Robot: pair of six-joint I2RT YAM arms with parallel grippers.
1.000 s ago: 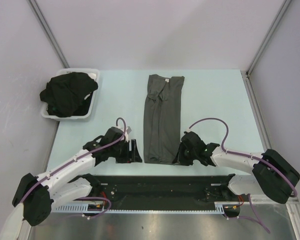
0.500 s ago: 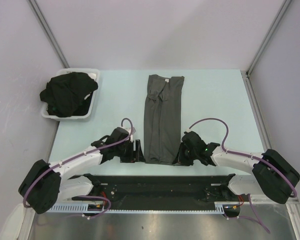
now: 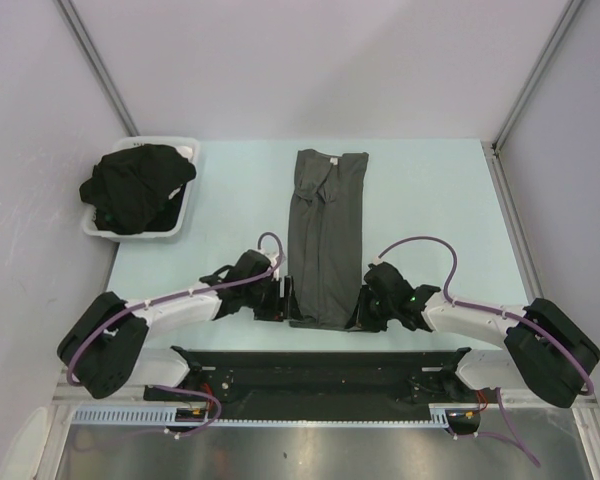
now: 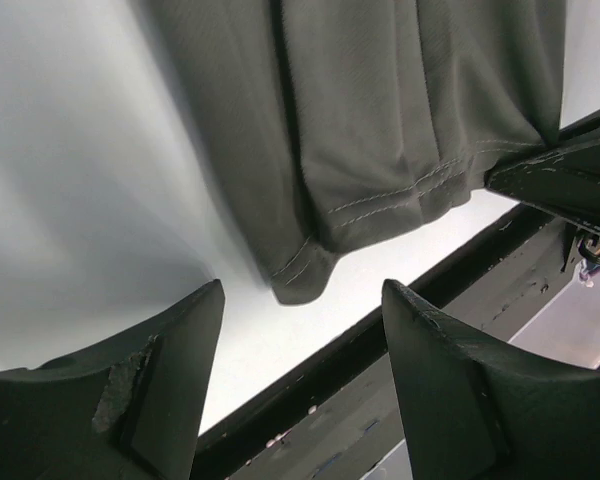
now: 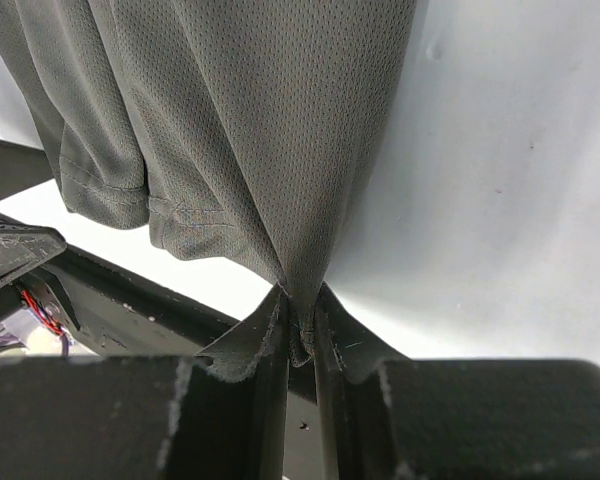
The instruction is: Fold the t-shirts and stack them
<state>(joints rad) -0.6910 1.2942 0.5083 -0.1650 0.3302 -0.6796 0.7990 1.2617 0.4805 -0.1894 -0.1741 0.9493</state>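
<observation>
A charcoal grey t-shirt [image 3: 326,230], folded into a long narrow strip, lies on the table running away from the arms. My right gripper [image 3: 362,315] is shut on its near right hem corner; the mesh cloth [image 5: 280,150] is pinched between the fingers [image 5: 265,330]. My left gripper [image 3: 285,303] stands open at the near left hem corner [image 4: 305,275], which lies just ahead of the gap between its fingers [image 4: 170,350], not touched. A heap of black t-shirts [image 3: 135,185] fills the tray at the far left.
The white plastic tray [image 3: 185,218] sits at the table's far left corner. The black rail [image 3: 320,365] of the arm mount runs along the near table edge, just under the shirt's hem. Grey walls close in both sides.
My left arm has swung right, carrying its open gripper from beside the shirt up to the near left hem corner. The right gripper has kept its hold and not moved.
</observation>
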